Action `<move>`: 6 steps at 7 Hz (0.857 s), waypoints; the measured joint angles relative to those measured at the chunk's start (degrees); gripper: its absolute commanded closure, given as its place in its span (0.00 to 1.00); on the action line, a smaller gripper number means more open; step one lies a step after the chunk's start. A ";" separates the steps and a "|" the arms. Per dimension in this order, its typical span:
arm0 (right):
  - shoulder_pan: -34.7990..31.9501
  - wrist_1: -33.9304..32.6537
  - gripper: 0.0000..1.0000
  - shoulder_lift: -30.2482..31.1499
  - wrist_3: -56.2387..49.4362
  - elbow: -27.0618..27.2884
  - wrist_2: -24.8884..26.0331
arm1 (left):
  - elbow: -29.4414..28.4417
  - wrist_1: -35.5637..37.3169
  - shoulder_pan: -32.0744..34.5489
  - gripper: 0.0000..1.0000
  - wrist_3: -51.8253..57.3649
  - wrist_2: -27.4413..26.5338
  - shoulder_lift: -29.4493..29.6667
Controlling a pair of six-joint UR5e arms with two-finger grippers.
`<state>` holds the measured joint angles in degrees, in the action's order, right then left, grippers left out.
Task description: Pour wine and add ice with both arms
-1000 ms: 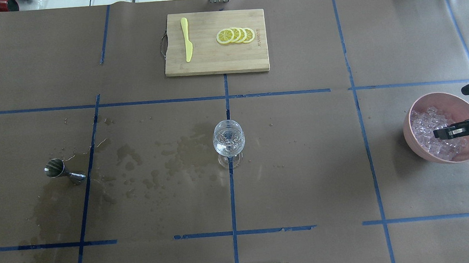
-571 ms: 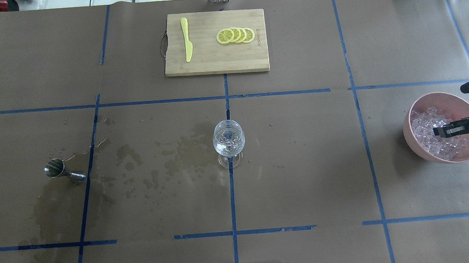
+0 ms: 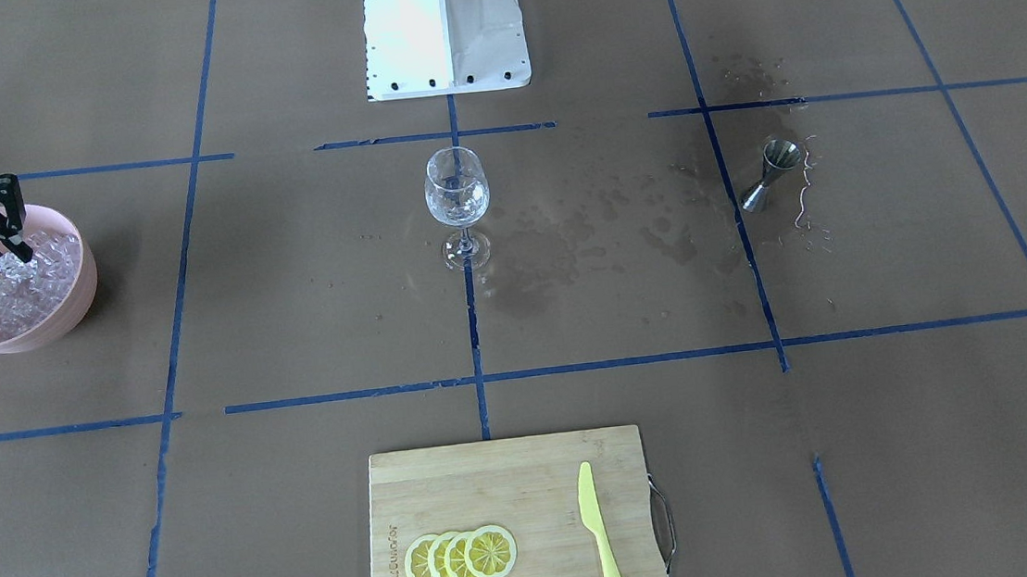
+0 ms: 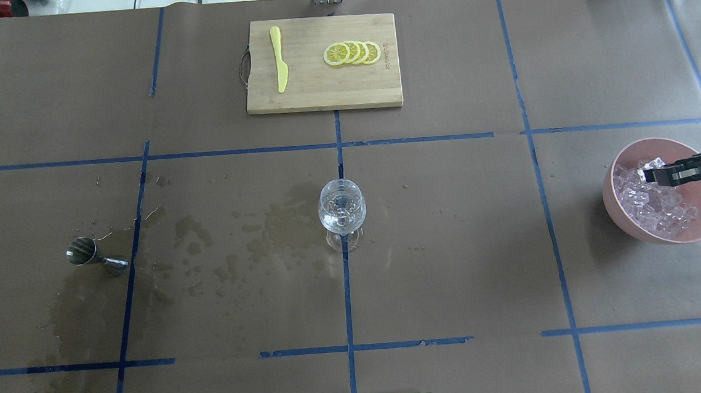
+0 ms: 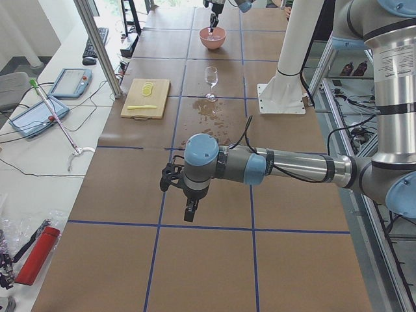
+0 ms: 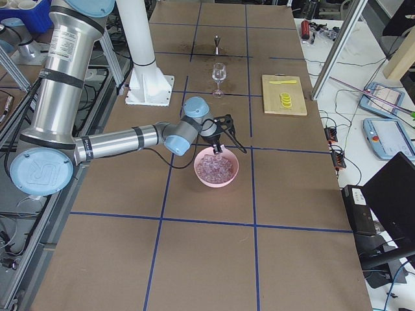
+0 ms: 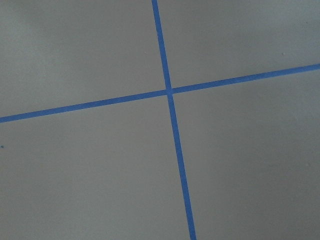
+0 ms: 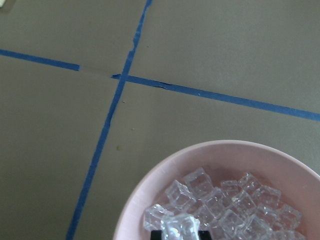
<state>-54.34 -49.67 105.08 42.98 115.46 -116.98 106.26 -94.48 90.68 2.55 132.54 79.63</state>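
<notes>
The table (image 4: 452, 245), covered in brown paper with blue tape lines (image 4: 347, 295), is filling the overhead view.

The left arm (image 5: 292, 166) is stretching across the lower middle of the exterior left view. The left gripper (image 5: 189, 214) is hanging above bare paper, and its wrist view is showing only a tape crossing. Finger state: cannot tell.

The right arm (image 6: 117, 144) is reaching from the left edge to the centre of the exterior right view. The right gripper (image 4: 654, 173) is hanging over the pink bowl (image 4: 609, 197) at the right edge of the overhead view, mid-height. Its fingers are closing on one ice cube (image 8: 178, 227), which they are holding above the heap.

The white base plate (image 3: 444, 25) is sitting at the top centre of the front-facing view.

The bamboo cutting board (image 4: 318, 88) is lying at the top centre of the overhead view. It is carrying a yellow knife (image 4: 279, 59) on its left part and overlapping lemon slices (image 4: 352, 53) on its right.

The wine glass (image 4: 341, 206) is standing upright at the centre on a tape line, with clear contents in its bowl.

The metal jigger (image 4: 92, 254) is sitting at the left, mid-height. Wet stains (image 4: 266, 227) are spreading between it and the glass.

The ice (image 4: 653, 206) is lying heaped inside the pink bowl.
</notes>
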 measured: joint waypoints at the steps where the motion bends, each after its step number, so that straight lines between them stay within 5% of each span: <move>1: -0.58 -1.72 1.00 0.01 0.00 1.75 -0.64 | 0.00 0.00 -0.02 0.00 0.00 0.00 0.00; 6: -1.08 -2.91 1.00 0.24 0.00 3.00 -1.00 | -0.08 0.00 0.02 0.00 0.00 0.00 -0.06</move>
<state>-55.42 -52.58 105.32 42.98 118.46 -117.98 106.18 -94.48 90.69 2.55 132.54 79.57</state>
